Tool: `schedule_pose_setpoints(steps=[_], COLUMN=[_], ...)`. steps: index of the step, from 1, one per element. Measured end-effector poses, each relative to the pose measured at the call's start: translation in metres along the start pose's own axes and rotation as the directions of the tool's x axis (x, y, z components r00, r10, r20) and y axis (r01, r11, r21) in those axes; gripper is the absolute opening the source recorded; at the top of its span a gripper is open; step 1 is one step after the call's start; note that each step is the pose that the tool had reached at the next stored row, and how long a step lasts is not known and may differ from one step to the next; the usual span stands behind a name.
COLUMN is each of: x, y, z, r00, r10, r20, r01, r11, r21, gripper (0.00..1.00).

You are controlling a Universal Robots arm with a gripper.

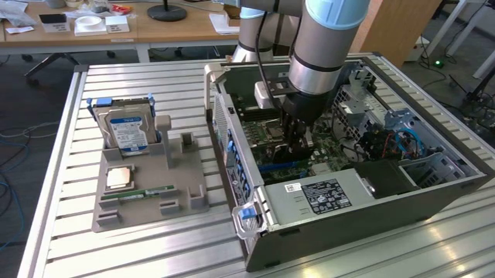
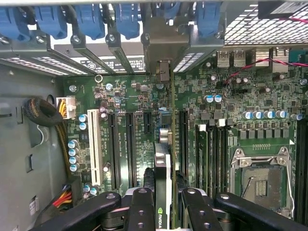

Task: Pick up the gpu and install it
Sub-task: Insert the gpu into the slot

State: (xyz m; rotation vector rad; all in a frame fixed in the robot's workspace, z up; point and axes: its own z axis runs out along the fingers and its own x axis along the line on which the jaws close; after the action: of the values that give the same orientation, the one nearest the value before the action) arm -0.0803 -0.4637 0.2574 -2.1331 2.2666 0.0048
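In the wrist view the gpu (image 2: pixel 162 168) is seen edge-on, a thin dark card with a green logo on its edge. My gripper (image 2: pixel 167 204) is shut on it, one black finger (image 2: pixel 139 209) on each side. The card stands upright over the black expansion slots (image 2: pixel 129 144) of the green motherboard (image 2: pixel 226 96), and its metal end bracket (image 2: pixel 161 45) reaches the rear slot openings. I cannot tell whether the card's edge sits in a slot. In the exterior view my gripper (image 1: pixel 298 147) is down inside the open computer case (image 1: pixel 433 194), holding the gpu (image 1: pixel 293 155).
A grey fixture tray (image 1: pixel 179 200) at the exterior view's left holds a blue-labelled hard drive (image 1: pixel 127 132), a processor chip (image 1: pixel 117 176) and a green memory stick (image 1: pixel 139 193). The power supply (image 1: pixel 325 194) sits close in front of the gripper. A bare processor socket (image 2: pixel 260 180) lies beside the memory slots.
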Motion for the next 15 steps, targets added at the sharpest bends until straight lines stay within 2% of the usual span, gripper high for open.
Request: schedule_pose_setpoints(steps=[15], x=[0.0002], y=[0.0015], z=[0.0043], r00=[1.0000], r10=[0.000], r20=[-0.0005], r01=[0.000], r11=[1.0000], r21=[0.0001], gripper=[0.26])
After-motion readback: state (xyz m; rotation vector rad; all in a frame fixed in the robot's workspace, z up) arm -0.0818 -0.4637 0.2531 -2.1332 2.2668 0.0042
